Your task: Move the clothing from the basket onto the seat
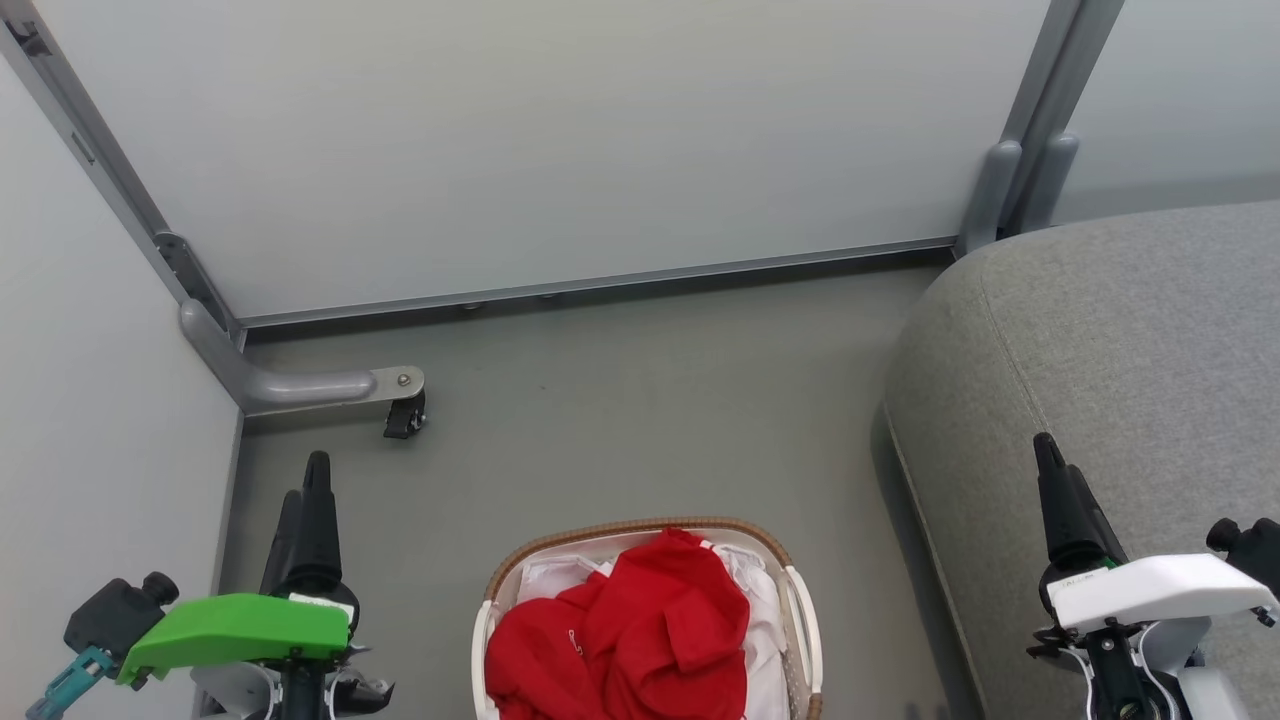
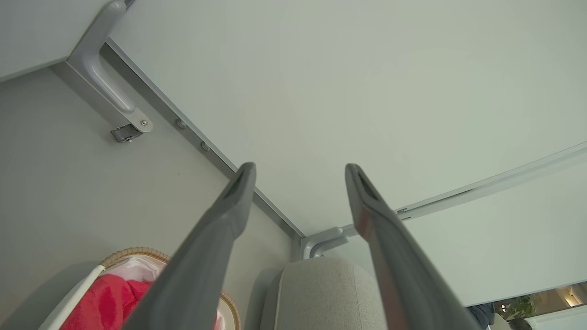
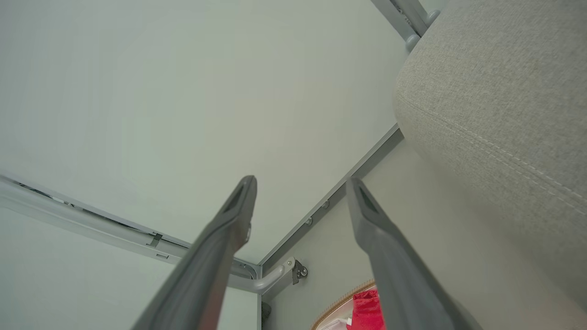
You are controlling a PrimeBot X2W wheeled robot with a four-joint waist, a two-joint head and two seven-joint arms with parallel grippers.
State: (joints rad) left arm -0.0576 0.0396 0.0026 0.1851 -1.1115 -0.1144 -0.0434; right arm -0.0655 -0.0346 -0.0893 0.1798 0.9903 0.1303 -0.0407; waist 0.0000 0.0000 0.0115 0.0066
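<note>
Red clothing [image 1: 630,640] lies crumpled in the white basket [image 1: 800,600], which has a brown woven rim and stands on the floor at the bottom centre of the head view. The grey seat [image 1: 1130,360] fills the right side. My left gripper [image 1: 305,485] hangs at the lower left, away from the basket, open with nothing between its fingers [image 2: 229,206]. My right gripper [image 1: 1050,460] hovers over the seat's edge, open and empty too, as its fingers [image 3: 367,215] show. The wrist views catch the clothing [image 2: 101,302] and a corner of the clothing [image 3: 367,311].
Pale partition panels [image 1: 540,140] wall in the far side and the left. A grey metal foot with a black caster [image 1: 405,415] juts onto the grey floor [image 1: 640,400] at the left. Open floor lies between basket and wall.
</note>
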